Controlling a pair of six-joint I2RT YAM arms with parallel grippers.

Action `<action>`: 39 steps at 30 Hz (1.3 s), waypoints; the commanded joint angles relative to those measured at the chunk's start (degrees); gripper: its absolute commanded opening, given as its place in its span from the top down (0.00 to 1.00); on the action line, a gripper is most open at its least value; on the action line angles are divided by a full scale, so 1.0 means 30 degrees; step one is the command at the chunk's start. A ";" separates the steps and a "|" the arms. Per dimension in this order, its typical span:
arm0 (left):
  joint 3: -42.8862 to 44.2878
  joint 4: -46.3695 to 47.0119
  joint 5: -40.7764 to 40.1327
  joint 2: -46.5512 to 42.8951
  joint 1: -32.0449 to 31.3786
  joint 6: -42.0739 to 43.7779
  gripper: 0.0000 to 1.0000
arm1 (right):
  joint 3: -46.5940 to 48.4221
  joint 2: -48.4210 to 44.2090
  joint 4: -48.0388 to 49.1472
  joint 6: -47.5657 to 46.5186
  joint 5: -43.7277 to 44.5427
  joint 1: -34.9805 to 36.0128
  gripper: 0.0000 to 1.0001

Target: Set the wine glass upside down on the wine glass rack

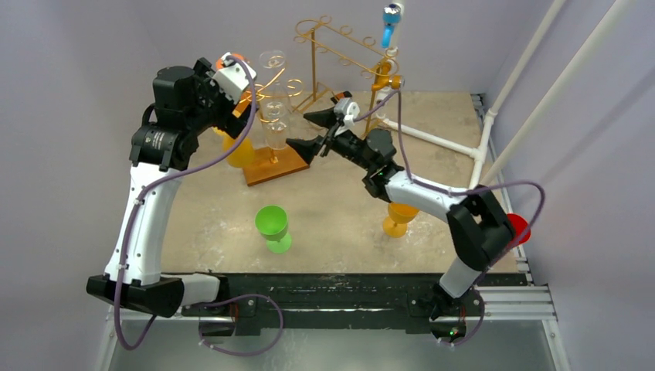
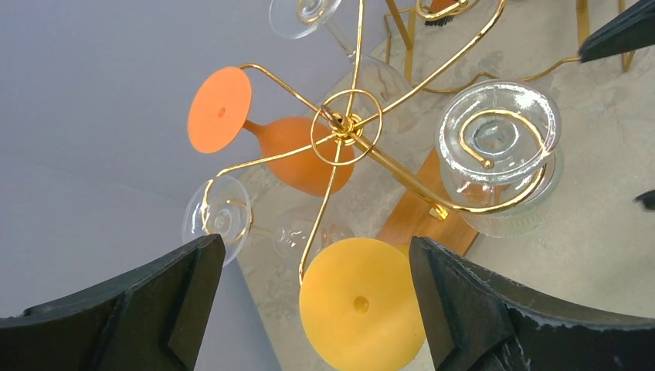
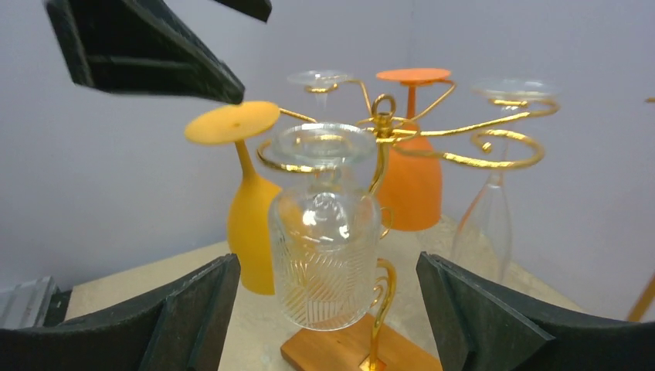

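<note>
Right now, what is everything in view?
Rack: one, gold, wooden base, table's rear left.
Ribbed glass: one, clear, upside down on rack.
Plain glasses: two, clear, hanging on rack.
Orange glass: one, hanging on rack.
Yellow glass: one, hanging on rack.
Green glass: one, upright, table's front left.
Amber glass: one, standing under right arm.
Red object: one, table's right edge.
Second rack: one, gold, table rear.
Blue object: one, rear.
Left fingers: two, black, open above rack.
Right fingers: two, black, open facing ribbed glass.
</note>
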 commanded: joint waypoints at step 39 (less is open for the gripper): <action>0.3069 0.2545 -0.0871 0.4707 -0.0030 -0.0955 0.22 | 1.9187 0.4267 -2.2339 0.2102 0.2883 -0.1855 0.65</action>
